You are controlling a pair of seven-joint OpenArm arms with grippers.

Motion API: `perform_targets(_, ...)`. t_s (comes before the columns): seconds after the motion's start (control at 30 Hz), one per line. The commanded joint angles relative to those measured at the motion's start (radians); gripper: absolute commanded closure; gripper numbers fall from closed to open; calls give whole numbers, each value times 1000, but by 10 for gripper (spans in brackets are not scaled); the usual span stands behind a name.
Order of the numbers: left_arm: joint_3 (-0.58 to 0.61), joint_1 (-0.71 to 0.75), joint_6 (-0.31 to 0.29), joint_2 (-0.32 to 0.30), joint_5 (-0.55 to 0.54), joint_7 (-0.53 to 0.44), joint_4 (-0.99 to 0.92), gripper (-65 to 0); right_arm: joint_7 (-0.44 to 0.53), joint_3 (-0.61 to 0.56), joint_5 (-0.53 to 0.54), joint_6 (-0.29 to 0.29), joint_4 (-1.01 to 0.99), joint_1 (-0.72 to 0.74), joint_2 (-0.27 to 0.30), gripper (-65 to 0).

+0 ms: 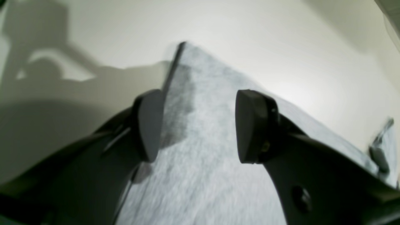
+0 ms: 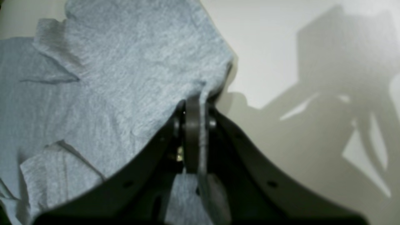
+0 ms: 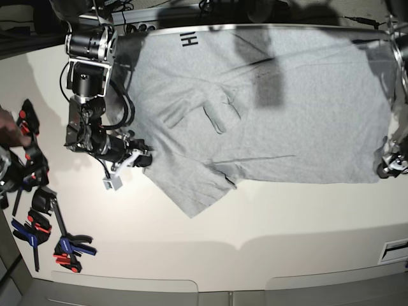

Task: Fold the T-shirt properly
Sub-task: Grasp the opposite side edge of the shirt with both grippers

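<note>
The light grey T-shirt (image 3: 268, 108) lies spread across the white table, with black lettering (image 3: 189, 40) showing at its far edge and a sleeve folded over near the middle. At the left of the base view, my right gripper (image 3: 144, 159) is shut on the shirt's edge. The right wrist view shows a strip of grey T-shirt (image 2: 118, 81) pinched between the closed right gripper (image 2: 194, 137). My left gripper (image 3: 387, 167) sits at the shirt's right-hand corner. In the left wrist view the left gripper (image 1: 200, 125) stands part open over a flat corner of the T-shirt (image 1: 203, 162), holding nothing.
Several blue, orange and black clamps (image 3: 38, 223) lie on the table's left edge beside the right arm. Cables and a power strip (image 3: 146, 22) run along the far edge. Bare white table (image 3: 255, 229) stretches in front of the shirt.
</note>
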Motion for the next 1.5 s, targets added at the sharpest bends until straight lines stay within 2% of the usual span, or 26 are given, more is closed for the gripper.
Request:
perform_targets(0.0, 4, -43, -7, -14, 1, -34, -34, -340, -56, -5, -58, -18, -1, 1, 8, 0)
perform_targets(0.17, 4, -76, -7, 3, 27, -97, -168, -339, -56, -5, -58, -18, -1, 1, 9, 0)
perform_targets(0.67, 4, -70, -10, -34, 39, -116, -107, -320, -56, -5, -58, -18, -1, 0, 9, 0)
perform_targets(0.83, 4, -31, 16, -2, 110, -147, -107, -320, -56, -5, -58, -18, -1, 0, 8, 0)
perform_targets(1.03, 4, -15, 15, 59, 110, -146, -107, -320, -56, -5, -58, -18, -1, 0, 8, 0)
perform_targets(1.17, 4, -18, 15, 79, 109, -147, -107, -319, -56, -5, -58, -18, -2, 0, 9, 0)
perform_targets(1.2, 4, -18, 15, 80, 109, -150, -107, -308, -56, -5, -59, -19, -1, 0, 9, 0)
perform_targets(1.27, 4, -18, 15, 80, 109, -154, -107, -241, -56, -5, -58, -19, -1, 0, 9, 0)
perform_targets(1.37, 4, -18, 15, 75, 106, -163, -107, -43, -55, -5, -58, -19, -1, 0, 9, 0)
perform_targets(1.4, 4, -18, 16, 74, 106, -171, -107, 0, -56, -5, -58, -19, -1, 0, 9, 0)
perform_targets(1.47, 4, -18, 15, 72, 106, -196, -107, 0, -56, -5, -55, -19, -1, 0, 9, 0)
